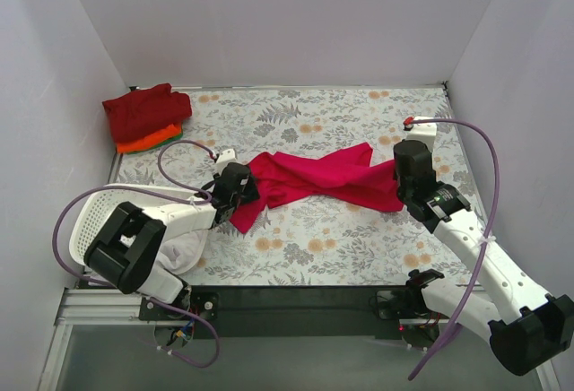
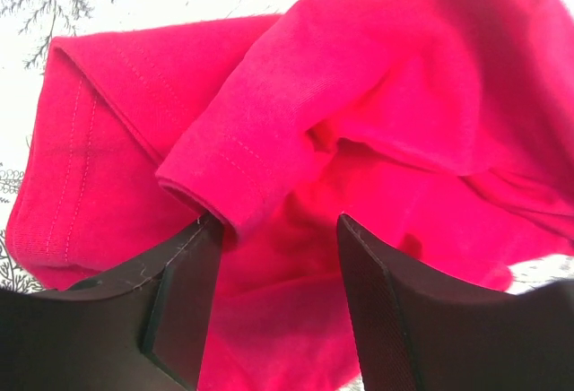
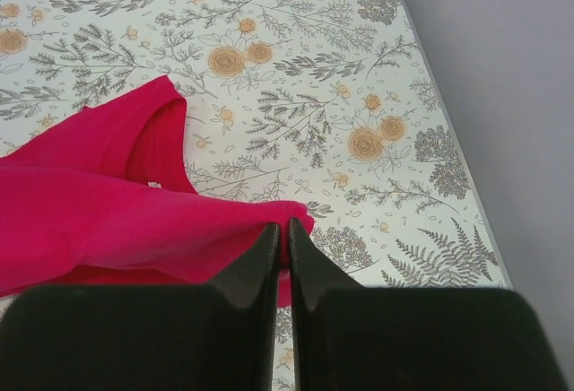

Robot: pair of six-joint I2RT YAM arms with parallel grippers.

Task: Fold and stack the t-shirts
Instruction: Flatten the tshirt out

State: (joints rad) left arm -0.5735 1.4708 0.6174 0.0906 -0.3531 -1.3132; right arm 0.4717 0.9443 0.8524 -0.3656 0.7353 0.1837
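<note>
A bright pinkish-red t-shirt (image 1: pixel 314 178) lies crumpled and stretched across the middle of the flowered table. My left gripper (image 1: pixel 240 192) is open over its left end; in the left wrist view the cloth (image 2: pixel 359 122) and a sleeve hem lie between and ahead of the fingers (image 2: pixel 179 292). My right gripper (image 1: pixel 405 185) is shut on the shirt's right edge (image 3: pixel 179 221), pinched between the fingertips (image 3: pixel 285 234). A folded stack sits at the far left: a darker red t-shirt (image 1: pixel 143 111) on top of an orange one (image 1: pixel 148 143), with a green edge showing below.
A white lattice basket (image 1: pixel 94 216) stands at the near left with white cloth (image 1: pixel 184 249) beside it. White walls close in the table on three sides. The table's right edge (image 3: pixel 448 140) runs close to my right gripper.
</note>
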